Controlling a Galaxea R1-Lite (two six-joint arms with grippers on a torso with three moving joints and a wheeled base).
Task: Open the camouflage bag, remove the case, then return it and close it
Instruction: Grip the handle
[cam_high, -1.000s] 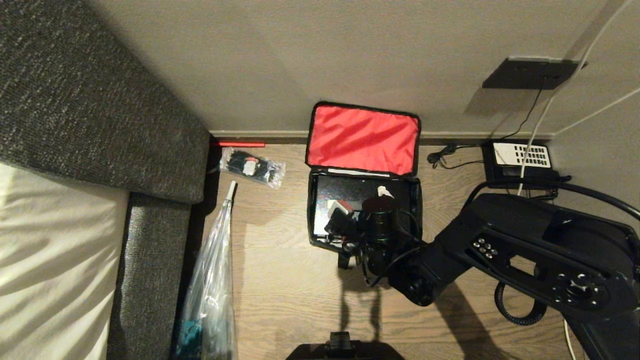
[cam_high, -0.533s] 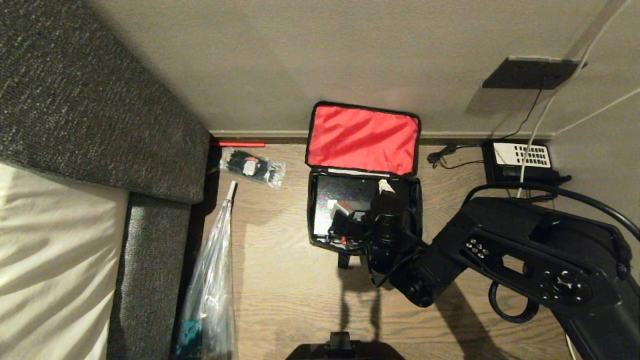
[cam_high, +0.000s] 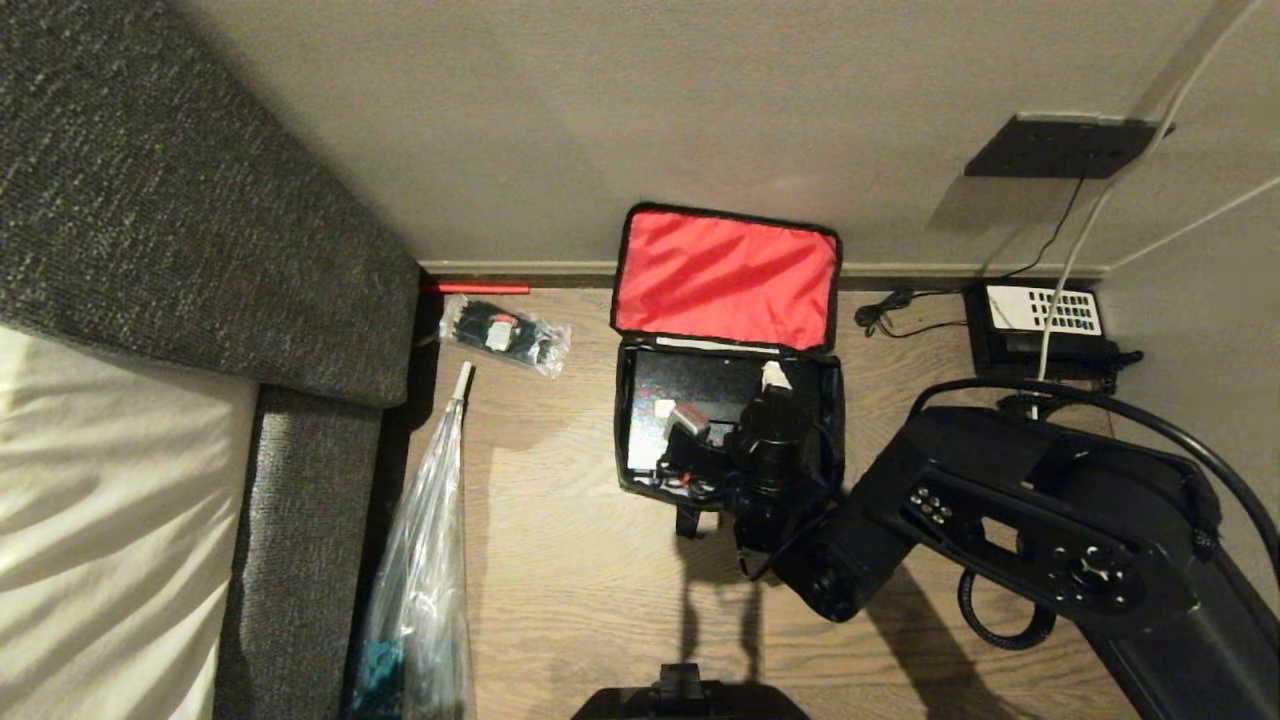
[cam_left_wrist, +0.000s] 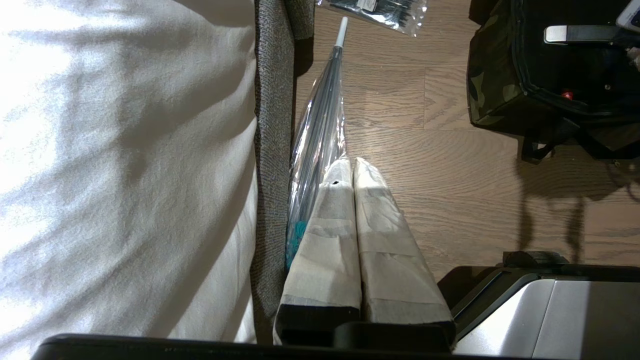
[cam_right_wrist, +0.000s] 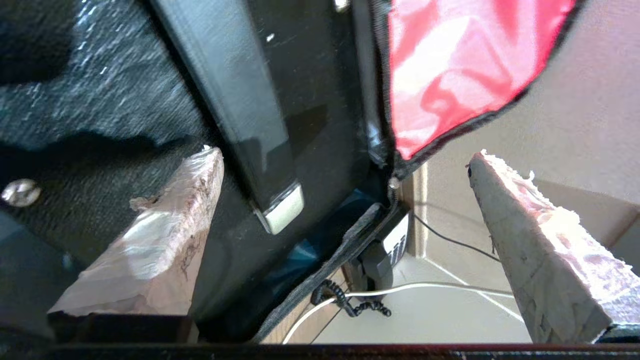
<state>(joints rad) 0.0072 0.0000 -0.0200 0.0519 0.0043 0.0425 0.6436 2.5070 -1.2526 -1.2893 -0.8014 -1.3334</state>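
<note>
On wooden floor (cam_high: 560, 560), open camouflage bag (cam_high: 727, 300) against wall (cam_high: 700, 110), sofa (cam_high: 180, 200) beside.

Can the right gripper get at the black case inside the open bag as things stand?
Probably yes. The bag's red-lined lid is flipped back against the wall, and the right gripper, fingers spread wide, hangs over the exposed black case with nothing between them.

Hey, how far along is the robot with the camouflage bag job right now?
Done: the camouflage bag is open, its red-lined lid flipped back against the wall. In hand: the right tool is open over the bag, one finger above the black case inside, the other also over the open bag, gripping nothing. Left: grasp and lift the case out, return it, close the bag. The left tool is shut, parked.
</note>
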